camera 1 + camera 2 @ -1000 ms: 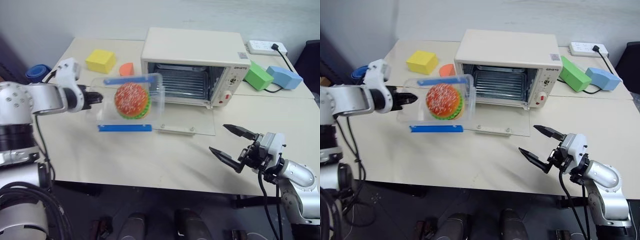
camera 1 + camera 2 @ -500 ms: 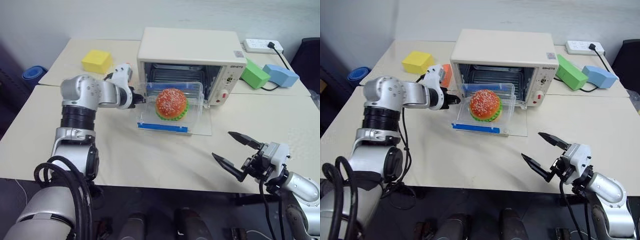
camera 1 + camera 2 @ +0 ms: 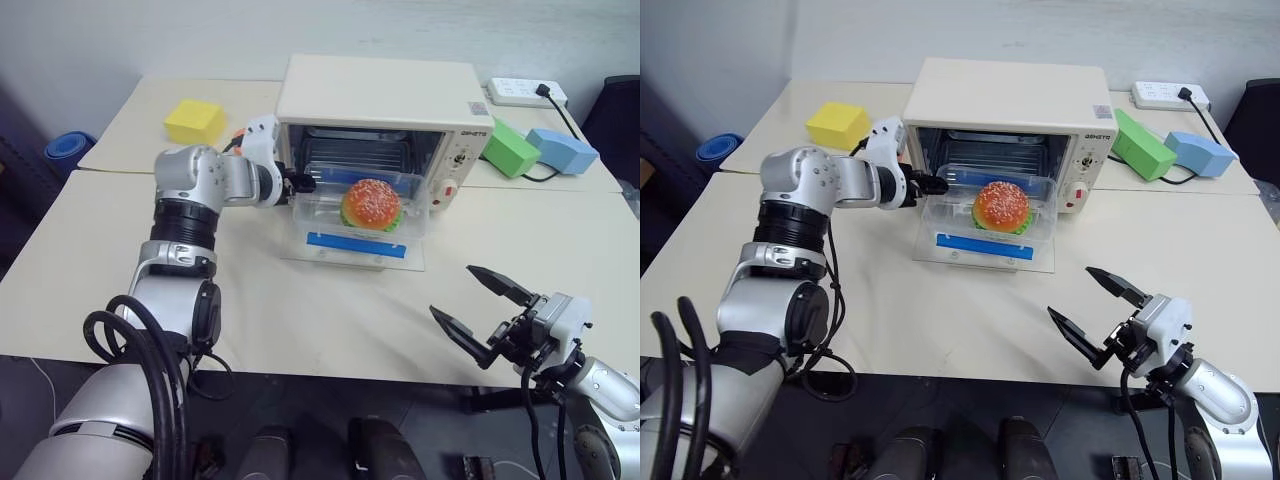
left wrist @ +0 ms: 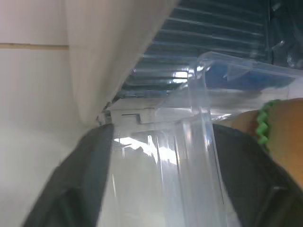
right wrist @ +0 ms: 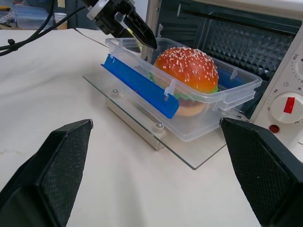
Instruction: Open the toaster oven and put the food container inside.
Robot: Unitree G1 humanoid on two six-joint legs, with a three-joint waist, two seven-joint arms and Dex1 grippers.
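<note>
1. Clear plastic food container (image 3: 363, 214) with toy hamburger: frame centre, resting on the lowered glass door of the toaster oven (image 3: 380, 100), at the cavity's mouth.
2. Left gripper (image 3: 936, 184): at the container's left end wall, jaws apart, straddling the wall.
3. Right gripper (image 3: 484, 309): lower right above the tabletop (image 3: 300, 310), jaws spread wide, empty.

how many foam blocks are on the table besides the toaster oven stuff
3 plainly: a yellow block left of the toaster oven, and a green block and a blue block to its right. Others may hide behind the left arm or the oven.
</note>
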